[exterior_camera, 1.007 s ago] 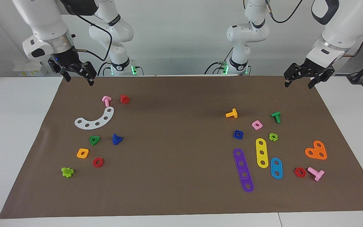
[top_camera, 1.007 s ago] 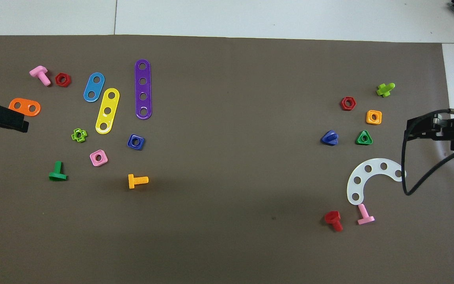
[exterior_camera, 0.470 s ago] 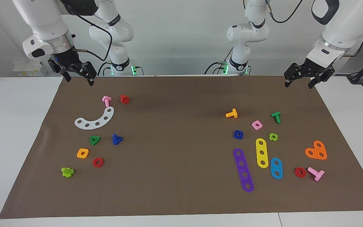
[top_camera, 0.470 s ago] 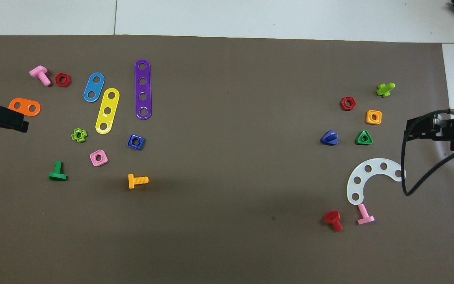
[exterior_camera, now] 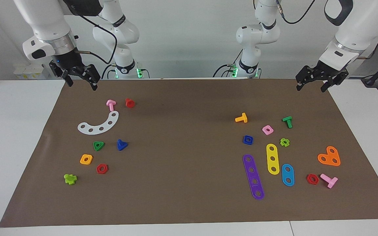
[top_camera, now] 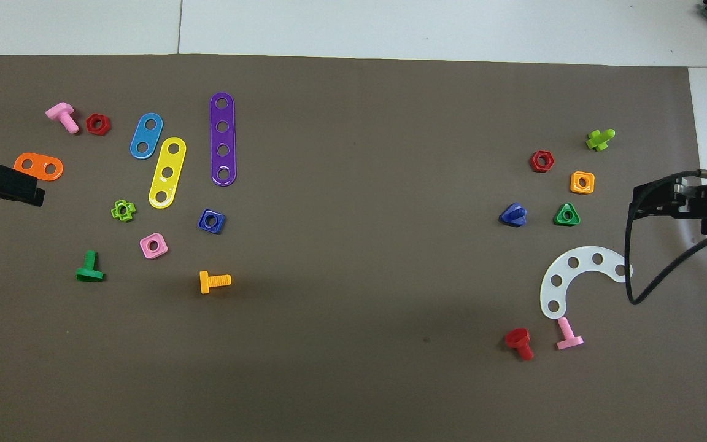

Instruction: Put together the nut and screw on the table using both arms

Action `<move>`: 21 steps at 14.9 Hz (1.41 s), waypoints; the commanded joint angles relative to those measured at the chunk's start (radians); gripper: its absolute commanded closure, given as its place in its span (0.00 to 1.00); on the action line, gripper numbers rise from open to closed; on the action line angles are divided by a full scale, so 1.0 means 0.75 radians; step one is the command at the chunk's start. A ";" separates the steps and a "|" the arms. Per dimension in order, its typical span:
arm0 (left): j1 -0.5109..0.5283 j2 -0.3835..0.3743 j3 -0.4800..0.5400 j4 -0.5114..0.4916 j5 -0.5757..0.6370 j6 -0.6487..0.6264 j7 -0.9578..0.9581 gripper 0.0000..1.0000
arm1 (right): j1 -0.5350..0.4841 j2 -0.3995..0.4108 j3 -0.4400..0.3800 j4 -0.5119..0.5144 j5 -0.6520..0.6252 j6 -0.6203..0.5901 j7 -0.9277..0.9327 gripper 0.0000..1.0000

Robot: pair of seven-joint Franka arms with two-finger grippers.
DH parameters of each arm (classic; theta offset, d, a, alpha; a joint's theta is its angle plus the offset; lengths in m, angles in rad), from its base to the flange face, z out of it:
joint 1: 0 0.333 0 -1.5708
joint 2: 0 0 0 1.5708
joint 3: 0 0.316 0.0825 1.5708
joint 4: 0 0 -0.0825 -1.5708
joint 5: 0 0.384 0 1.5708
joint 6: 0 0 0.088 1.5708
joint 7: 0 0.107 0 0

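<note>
The blue square nut lies flat on the brown mat toward the left arm's end, beside the purple strip; it also shows in the overhead view. The dark-blue screw with its triangular head lies on the mat toward the right arm's end, beside the green triangular nut; it also shows in the overhead view. My right gripper is open and empty, up over the mat's edge at its own end. My left gripper is open and empty over the mat's edge at its own end.
Around the nut lie a pink square nut, an orange screw, and yellow, purple and blue strips. Near the screw lie a white curved strip, an orange square nut and a red hex nut.
The right arm's wrist has shifted very slightly. The left arm and all the parts on the mat have stayed where they were.
</note>
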 commanded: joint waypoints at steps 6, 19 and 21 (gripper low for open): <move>-0.104 -0.174 -0.008 -0.499 -0.003 0.397 -0.070 0.00 | 0.032 0.055 0.006 -0.164 0.029 0.287 -0.029 0.01; -0.323 0.120 -0.014 -0.763 -0.031 0.994 0.050 0.16 | 0.110 0.333 0.006 -0.470 0.029 0.886 -0.025 0.03; -0.336 0.163 -0.014 -0.790 -0.029 1.088 0.050 0.16 | 0.126 0.376 0.006 -0.501 0.027 0.958 -0.025 0.04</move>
